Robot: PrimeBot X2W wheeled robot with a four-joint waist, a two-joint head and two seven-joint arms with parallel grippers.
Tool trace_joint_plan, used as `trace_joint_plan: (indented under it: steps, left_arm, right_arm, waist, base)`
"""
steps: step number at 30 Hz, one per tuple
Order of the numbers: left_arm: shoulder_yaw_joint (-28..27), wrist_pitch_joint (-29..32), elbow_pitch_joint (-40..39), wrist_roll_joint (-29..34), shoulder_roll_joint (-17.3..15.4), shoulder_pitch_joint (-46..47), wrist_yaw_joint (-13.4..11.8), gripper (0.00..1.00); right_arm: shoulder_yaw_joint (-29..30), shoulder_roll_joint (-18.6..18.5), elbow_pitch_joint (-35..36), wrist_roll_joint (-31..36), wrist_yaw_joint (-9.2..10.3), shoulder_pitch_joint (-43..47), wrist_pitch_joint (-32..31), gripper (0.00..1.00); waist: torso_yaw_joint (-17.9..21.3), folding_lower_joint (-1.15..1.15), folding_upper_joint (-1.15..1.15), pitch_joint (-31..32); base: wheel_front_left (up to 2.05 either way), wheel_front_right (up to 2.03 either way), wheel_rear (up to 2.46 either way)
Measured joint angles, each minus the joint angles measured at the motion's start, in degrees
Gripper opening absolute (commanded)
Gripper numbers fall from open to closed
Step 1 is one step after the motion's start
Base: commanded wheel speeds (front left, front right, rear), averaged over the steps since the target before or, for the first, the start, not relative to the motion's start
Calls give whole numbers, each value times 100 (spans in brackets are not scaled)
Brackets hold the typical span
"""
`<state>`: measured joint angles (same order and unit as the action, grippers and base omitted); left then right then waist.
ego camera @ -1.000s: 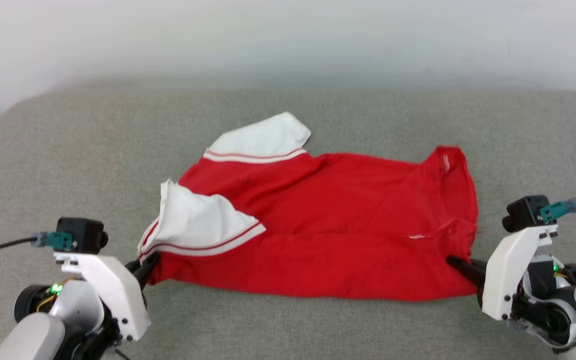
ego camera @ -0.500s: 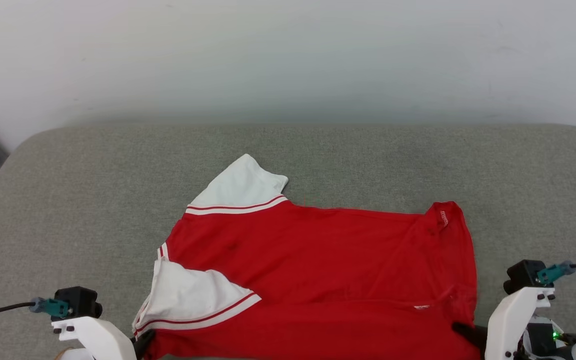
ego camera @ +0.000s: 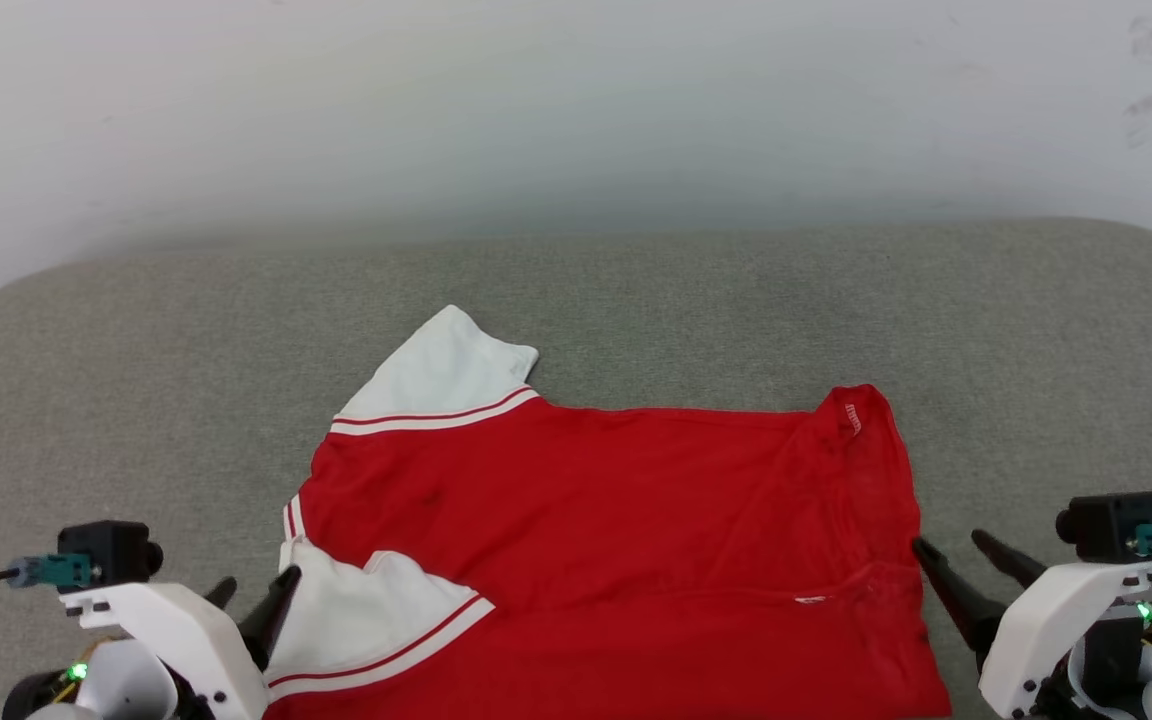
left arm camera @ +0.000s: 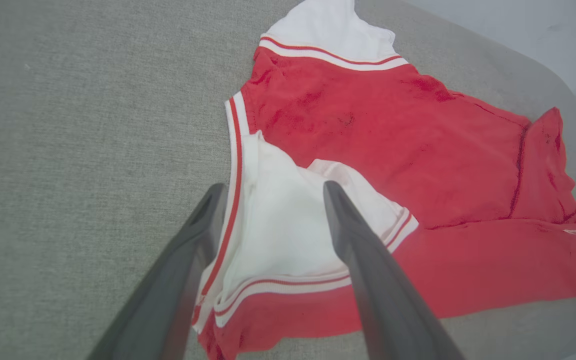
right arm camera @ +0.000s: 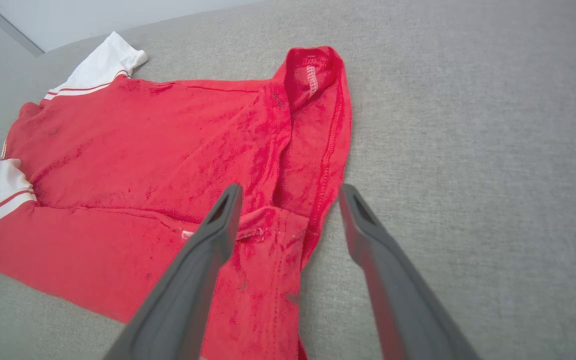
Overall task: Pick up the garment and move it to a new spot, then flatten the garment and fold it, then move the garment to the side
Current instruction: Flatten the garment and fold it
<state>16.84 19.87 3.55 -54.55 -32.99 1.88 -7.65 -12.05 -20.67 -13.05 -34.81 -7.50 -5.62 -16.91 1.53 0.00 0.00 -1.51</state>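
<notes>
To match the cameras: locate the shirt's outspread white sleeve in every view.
Head view: outspread white sleeve, left of centre.
Left wrist view: sleeve at top centre.
Right wrist view: sleeve at upper left.
Shared landmark: the turned-up red hem corner.

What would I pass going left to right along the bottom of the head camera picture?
left gripper → garment, its white sleeve first and then its red body → right gripper
</notes>
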Motion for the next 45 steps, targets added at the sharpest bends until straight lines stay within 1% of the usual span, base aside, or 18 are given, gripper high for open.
trace_joint_plan:
  steps: [3,6,9,13,18,21,23,24,26,28,30,34,38,40,43,44,45]
  left_arm:
    - [-81,-296,-123,212,-1,174,-91,100]
    - [-168,-623,-200,471,12,460,-204,100]
    - [-234,-915,-230,673,90,767,-322,100]
    - [-275,-1221,-197,961,129,1318,-401,100]
    - [-316,-1374,37,1222,81,2143,-399,100]
    - [-277,-1234,288,1263,-30,2750,-243,100]
    - [-208,-985,479,1250,-96,3120,-89,100]
    - [-105,-545,721,1094,-177,3467,136,100]
    - [-3,-40,965,988,-314,3797,342,100]
    - [98,503,1174,884,-497,4110,503,100]
    - [171,1049,1369,812,-675,4375,599,100]
    - [308,1965,1642,747,-999,4726,613,100]
    - [396,2749,1719,581,-1170,4899,605,100]
    - [430,3106,1735,491,-1229,4913,553,100]
    - [435,3599,1702,354,-1350,4983,404,100]
    - [435,3734,1686,314,-1365,4998,336,64]
    - [431,3824,1658,281,-1379,4998,275,43]
  right_arm:
    - [159,57,200,281,0,-8,402,100]
    - [379,211,413,587,0,-66,747,100]
    - [571,379,660,862,0,-184,960,100]
    - [797,591,1014,1149,0,-409,1180,100]
    - [967,811,1435,1396,0,-707,1360,100]
    - [1010,921,1600,1475,0,-873,1413,100]
    - [1015,973,1664,1510,0,-954,1428,100]
    - [1043,1039,1678,1523,0,-1010,1432,100]
    - [1029,1089,1679,1523,0,-1046,1461,100]
    - [1002,1155,1659,1522,0,-1089,1467,100]
    - [982,1199,1615,1519,0,-1100,1479,100]
    - [883,1282,1490,1490,0,-1112,1525,100]
    - [851,1349,1379,1417,0,-1129,1606,100]
    - [838,1368,1313,1385,0,-1146,1645,100]
    - [824,1384,1241,1347,0,-1172,1694,100]
    - [822,1392,1223,1310,0,-1180,1713,100]
    - [824,1396,1200,1301,0,-1195,1723,100]
  waist:
    - [104,0,0,-17]
    - [212,0,0,-101]
    - [313,0,0,-256]
    - [449,1,0,-576]
    - [636,2,0,-1111]
    - [758,2,0,-1469]
    - [844,2,0,-1693]
    - [938,2,0,-1900]
    - [1044,2,0,-2077]
    - [1168,2,0,-2214]
    - [1296,2,0,-2334]
    - [1549,2,0,-2533]
    - [1754,2,0,-2725]
    - [1842,2,0,-2807]
    - [1940,1,0,-2904]
    - [1963,1,0,-2928]
    - [1980,1,0,-2948]
  base:
    - [0,0,0]
    - [0,0,0]
    - [0,0,0]
    - [0,0,0]
    - [0,0,0]
    - [0,0,0]
    - [0,0,0]
    - [0,0,0]
    - [0,0,0]
    - [0,0,0]
    - [0,0,0]
    - [0,0,0]
    - [0,0,0]
    - [0,0,0]
    - [0,0,0]
    - [0,0,0]
    - [0,0,0]
